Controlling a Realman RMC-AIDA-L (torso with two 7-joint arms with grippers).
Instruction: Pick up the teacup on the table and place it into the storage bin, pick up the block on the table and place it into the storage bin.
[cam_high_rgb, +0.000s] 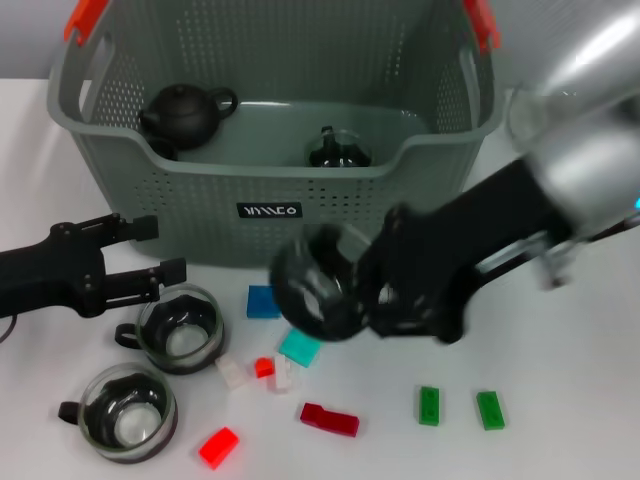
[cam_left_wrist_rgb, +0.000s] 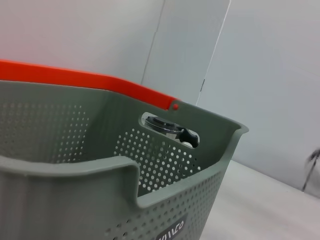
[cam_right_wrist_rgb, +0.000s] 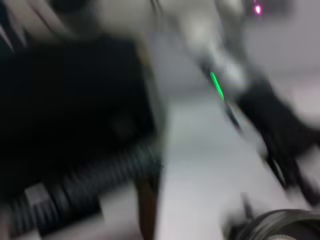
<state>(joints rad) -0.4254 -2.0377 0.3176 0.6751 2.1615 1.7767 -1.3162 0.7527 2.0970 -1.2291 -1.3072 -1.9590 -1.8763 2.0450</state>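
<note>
Your right end effector (cam_high_rgb: 335, 285) was clamped on a glass teacup (cam_high_rgb: 312, 282), carried tilted above the bench (cam_high_rgb: 570, 400), just in front of the storage bin (cam_high_rgb: 270, 190) by its label. To do this step well, you needed to lift the teacup clear of the bin's front rim before moving inward, then lower it into the free floor between the black teapot (cam_high_rgb: 185, 112) and the glass teacup already there before letting go. Your left end effector (cam_high_rgb: 150, 255) sat near the bench's left edge, fingers apart and holding nothing, just behind 1 of 2 other teacups (cam_high_rgb: 180, 330). The blue block (cam_high_rgb: 263, 301) lay beside the carried teacup, the teal block (cam_high_rgb: 299, 347) just under it, both awaiting later pickup.
</note>
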